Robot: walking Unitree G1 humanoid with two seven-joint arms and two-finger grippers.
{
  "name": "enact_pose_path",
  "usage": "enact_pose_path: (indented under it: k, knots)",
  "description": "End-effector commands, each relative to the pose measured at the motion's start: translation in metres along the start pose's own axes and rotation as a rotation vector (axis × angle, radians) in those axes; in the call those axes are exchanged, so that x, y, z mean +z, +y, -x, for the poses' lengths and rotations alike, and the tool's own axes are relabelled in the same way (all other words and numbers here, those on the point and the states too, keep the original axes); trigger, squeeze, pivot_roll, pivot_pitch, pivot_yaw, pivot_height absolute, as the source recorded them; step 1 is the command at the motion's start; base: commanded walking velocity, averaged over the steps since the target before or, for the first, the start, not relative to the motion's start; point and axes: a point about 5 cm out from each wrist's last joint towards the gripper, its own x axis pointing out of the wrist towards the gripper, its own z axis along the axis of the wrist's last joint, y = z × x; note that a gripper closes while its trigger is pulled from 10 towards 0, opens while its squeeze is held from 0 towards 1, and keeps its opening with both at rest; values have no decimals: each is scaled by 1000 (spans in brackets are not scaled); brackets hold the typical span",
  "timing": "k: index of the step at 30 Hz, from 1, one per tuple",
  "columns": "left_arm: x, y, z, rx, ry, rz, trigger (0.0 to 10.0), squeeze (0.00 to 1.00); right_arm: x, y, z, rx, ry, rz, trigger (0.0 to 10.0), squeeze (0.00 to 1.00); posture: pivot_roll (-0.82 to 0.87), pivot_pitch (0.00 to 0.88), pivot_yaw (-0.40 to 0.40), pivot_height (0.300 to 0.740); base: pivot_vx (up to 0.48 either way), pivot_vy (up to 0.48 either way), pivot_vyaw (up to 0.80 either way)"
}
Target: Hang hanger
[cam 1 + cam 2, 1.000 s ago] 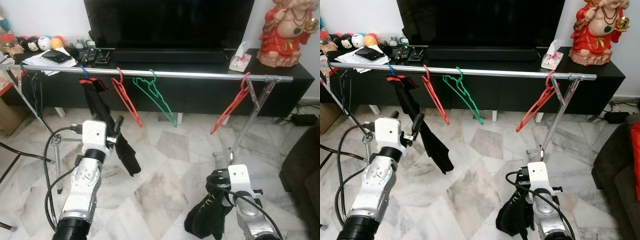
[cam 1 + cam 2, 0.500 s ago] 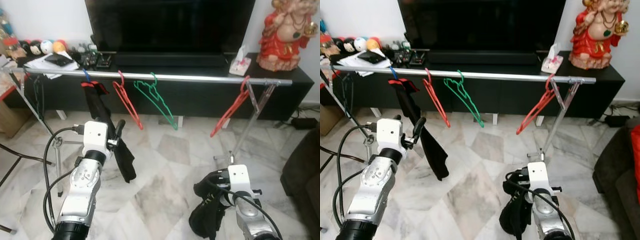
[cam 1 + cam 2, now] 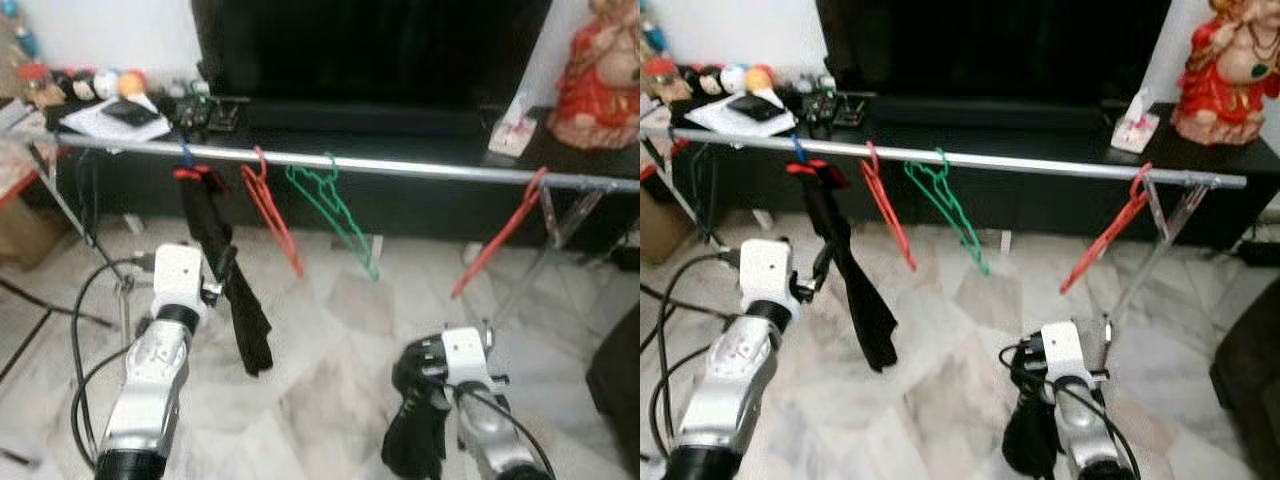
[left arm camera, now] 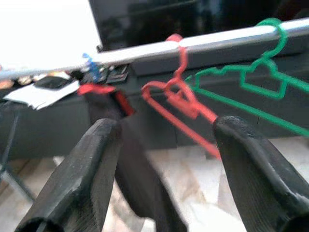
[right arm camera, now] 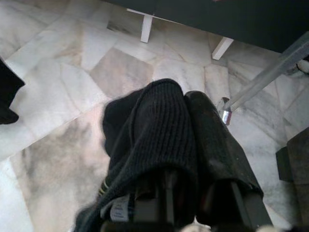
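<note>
Rail (image 3: 420, 167) of silver metal spanning the room in front of a black TV cabinet (image 3: 400, 195), over marble floor (image 3: 330, 340). Strung along it from its left end: a blue hook with a red-shouldered hanger (image 3: 192, 172) carrying a long black garment (image 3: 235, 300), then a red hanger (image 3: 272, 212), then a green hanger (image 3: 335, 215), and, well apart near the right end beside the rack's slanted leg, another red hanger (image 3: 497, 240). All hooked on, tilted, hanging below the rail.

Left hand (image 4: 164, 169) raised below the rail near its left end, close beside the hanging black garment, fingers (image 4: 84, 169) spread wide, nothing between them; red and green hangers seen through the gap in the left wrist view.

Right hand (image 5: 188, 145) low over the floor toward the rail's right end, fingers closed tight on a black knitted cloth (image 5: 145, 140) that drapes over and down from them.

Dark TV screen (image 3: 370, 45) on the cabinet, small round toys (image 3: 95, 82) and papers (image 3: 105, 118) at its left end, tissue box (image 3: 515, 125) and red figurine (image 3: 605, 75) at its right end. Head views blurred.
</note>
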Motion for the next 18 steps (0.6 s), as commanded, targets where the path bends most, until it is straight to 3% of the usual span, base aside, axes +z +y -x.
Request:
enact_pose_path:
  k: [1,15,18]
  knots:
    - [4,-7,-2,-26,-10,22,10000,0,-3,-7,0,-23,7,7,10000,0,-64,0,15,740,337,0,0]
    - [0,-9,2,-53,28,26,10000,0,-6,-5,1,-16,18,11,10000,0,-62,0,16,740,336,0,0]
    - [-5,-10,4,-62,74,58,10000,0,-6,-5,1,-14,19,11,10000,0,-62,0,16,740,331,0,0]
